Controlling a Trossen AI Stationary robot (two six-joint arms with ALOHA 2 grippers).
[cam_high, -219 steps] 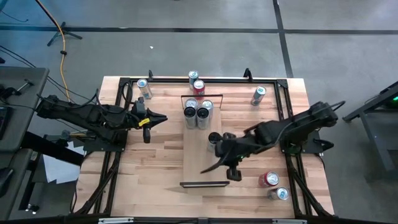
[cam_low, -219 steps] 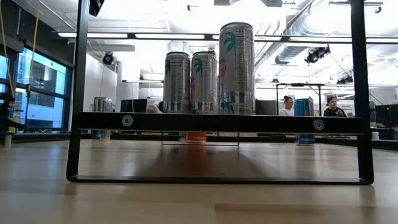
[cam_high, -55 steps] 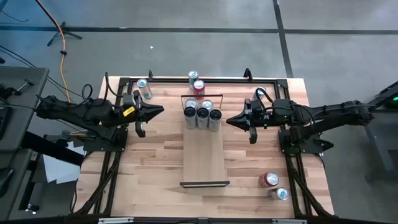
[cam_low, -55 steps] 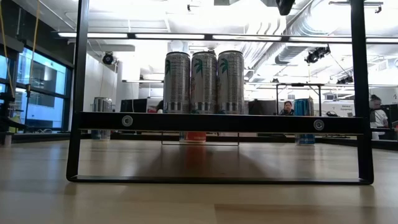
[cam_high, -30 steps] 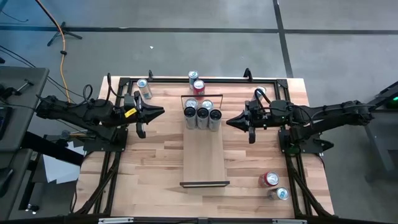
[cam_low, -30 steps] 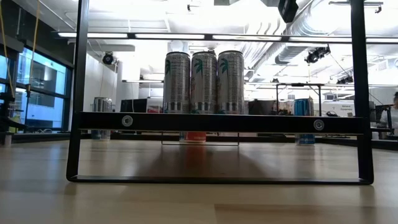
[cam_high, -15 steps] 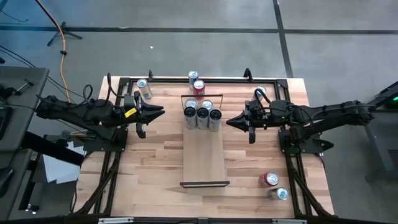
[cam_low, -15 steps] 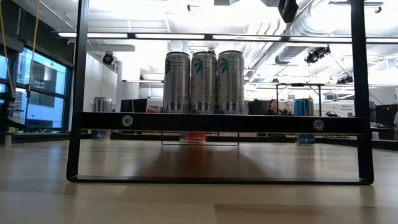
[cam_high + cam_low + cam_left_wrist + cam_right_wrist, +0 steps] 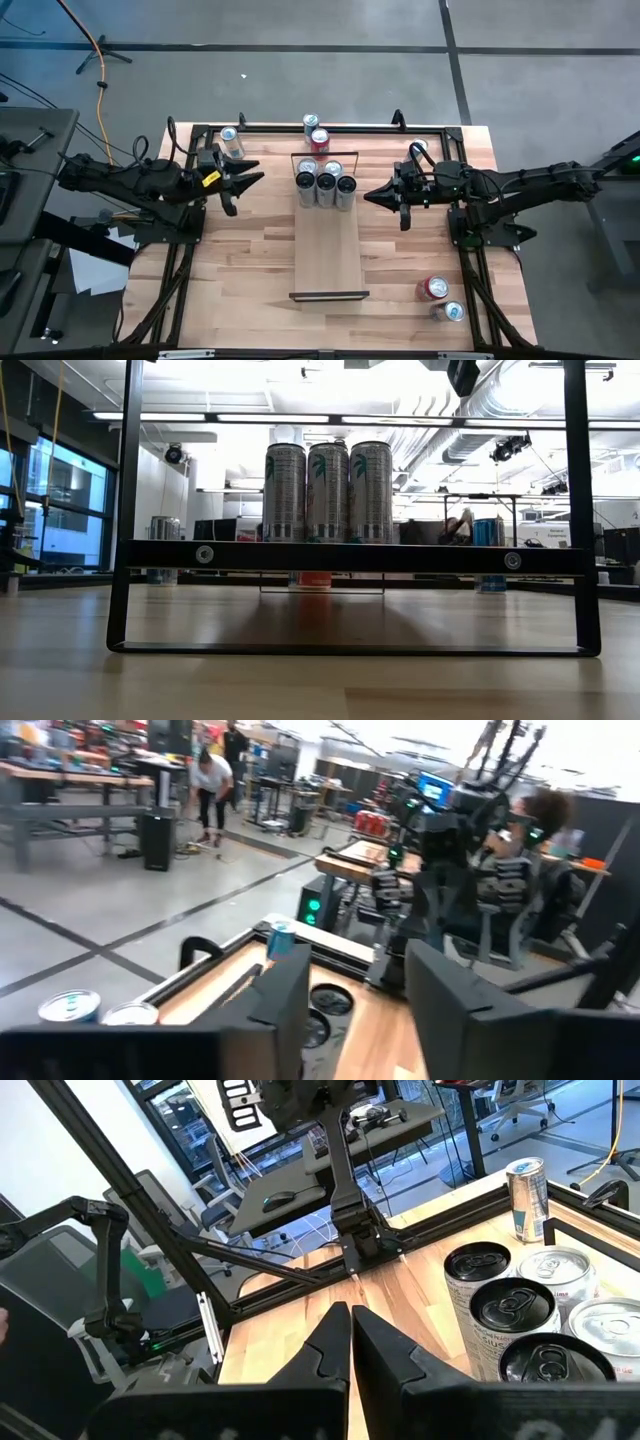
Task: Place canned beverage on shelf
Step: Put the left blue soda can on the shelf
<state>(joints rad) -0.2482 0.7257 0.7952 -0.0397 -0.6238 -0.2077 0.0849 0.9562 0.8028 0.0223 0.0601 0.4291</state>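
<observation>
The shelf [image 9: 327, 245] lies lengthwise down the centre of the high view, a pale plank on the wider table [image 9: 240, 260], with a black rail [image 9: 328, 295] at its lower end and another at its upper end. Five cans [image 9: 326, 185] stand upright in a tight group, three in front and two behind, across the upper end of the shelf, touching one another. In the low view the front three cans [image 9: 327, 491] rise side by side above the near rail [image 9: 355, 557], centre frame.

The left gripper [image 9: 250, 180] sits left of centre in the high view, well apart from the shelf and holding nothing; its fingers [image 9: 285, 1005] stand parted with a clear gap in the left wrist view. Just above it, near the table's upper left corner, is a lone can [image 9: 232, 143].

The right gripper [image 9: 368, 195] sits right of centre, near the five cans but not touching them, pointing toward them. Its fingers [image 9: 330, 1342] are pressed together with nothing between them in the right wrist view, where the can tops [image 9: 515, 1310] show at lower right.

Two more cans [image 9: 315, 130], one silver and one red, stand at the top centre of the table, beyond the shelf's upper rail. Another can [image 9: 417, 152] stands behind the right gripper near the upper right. A red can [image 9: 433, 289] and a silver can [image 9: 452, 312] stand at the lower right corner.
</observation>
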